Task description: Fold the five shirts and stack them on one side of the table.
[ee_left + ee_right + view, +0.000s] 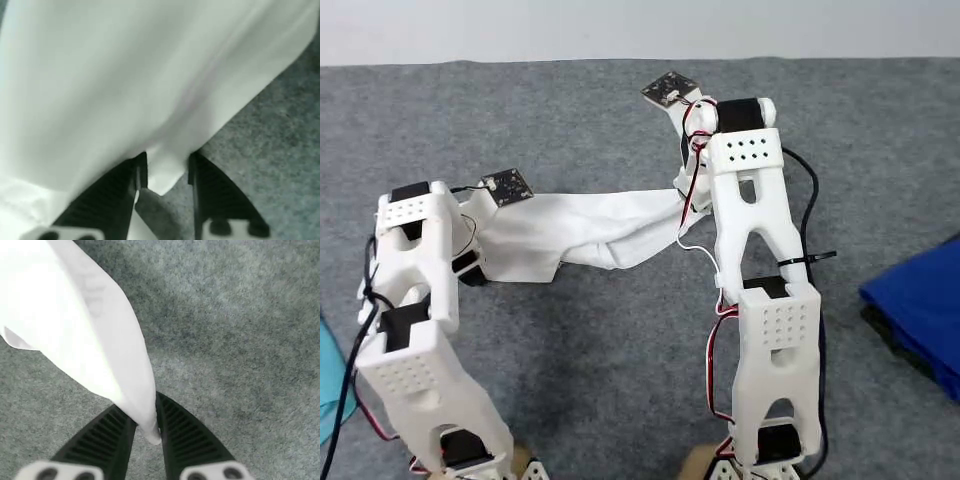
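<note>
As one white shirt (580,235) hung stretched between two sets of fingers, its long axis ran straight from the left gripper (167,172) to the right gripper (147,422), from side to side across the grey table (620,390). The left gripper's two black fingers (220,200) were parted around a corner of the cloth. A fold of it poked out between them while the rest fanned away from the tips in a broad white sheet. The right gripper's two fingers (100,440) were clamped on a narrow, bunched end of the same shirt, which widened as it led away from the tips. Seen from above, the garment was broad near the left fingers and drawn into a twisted band toward the right fingers, its lower edge sagging midway between them. Whether that edge touched the table could not be told. Two other cloths lay at the table's edges: one blue shirt (920,305), well apart from the right fingers on their outer side, and a sliver of teal cloth (328,380), well apart from the left fingers on their outer side. Grey table surface stretched beyond both sets of fingertips and under the span between them, reaching a pale strip (620,30) on the far side.
</note>
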Action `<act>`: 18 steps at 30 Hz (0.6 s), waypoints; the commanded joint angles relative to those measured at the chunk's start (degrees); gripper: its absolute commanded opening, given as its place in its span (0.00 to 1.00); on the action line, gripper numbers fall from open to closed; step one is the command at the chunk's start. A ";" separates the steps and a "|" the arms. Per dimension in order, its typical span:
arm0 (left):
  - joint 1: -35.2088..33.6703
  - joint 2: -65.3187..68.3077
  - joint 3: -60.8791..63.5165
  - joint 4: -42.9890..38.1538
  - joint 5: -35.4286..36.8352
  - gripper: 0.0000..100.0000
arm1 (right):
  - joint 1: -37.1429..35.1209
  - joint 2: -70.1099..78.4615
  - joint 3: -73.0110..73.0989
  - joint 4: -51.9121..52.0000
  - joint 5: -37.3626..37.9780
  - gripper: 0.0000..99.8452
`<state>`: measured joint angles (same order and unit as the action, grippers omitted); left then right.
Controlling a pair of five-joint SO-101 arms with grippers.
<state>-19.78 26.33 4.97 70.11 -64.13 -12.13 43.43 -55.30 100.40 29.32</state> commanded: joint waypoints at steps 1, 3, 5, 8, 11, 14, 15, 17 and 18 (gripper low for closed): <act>-0.88 0.70 -1.71 -1.41 -0.53 0.13 | -0.48 -1.36 -0.62 2.07 0.09 0.01; -0.88 0.44 -1.71 -1.14 -0.53 0.13 | -0.48 -1.36 -0.62 2.07 0.09 0.01; -0.79 -0.79 -1.71 -1.05 -0.53 0.10 | -0.48 -1.36 -0.62 2.07 0.09 0.01; -0.53 -3.60 -1.71 -0.97 -0.53 0.02 | -0.48 -1.36 -0.62 2.07 0.09 0.01; -0.53 -7.21 -1.71 -0.97 -0.26 0.00 | -0.48 -1.45 -0.70 2.07 0.09 0.01; -0.53 -10.55 -1.63 -0.53 -0.18 0.00 | -0.48 -1.45 -0.70 2.07 0.09 0.01; -0.53 -11.69 -1.63 0.00 -0.18 0.00 | -0.48 -1.45 -0.70 2.07 0.09 0.01; -0.09 -13.80 -1.63 1.32 -0.18 0.00 | -0.48 -1.54 -0.70 2.07 0.09 0.01; 0.26 -14.95 -1.63 2.20 -0.18 0.00 | -0.48 -1.80 -0.70 2.07 0.09 0.01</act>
<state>-19.96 17.45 4.97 70.37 -64.13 -12.22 43.43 -55.30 100.40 29.32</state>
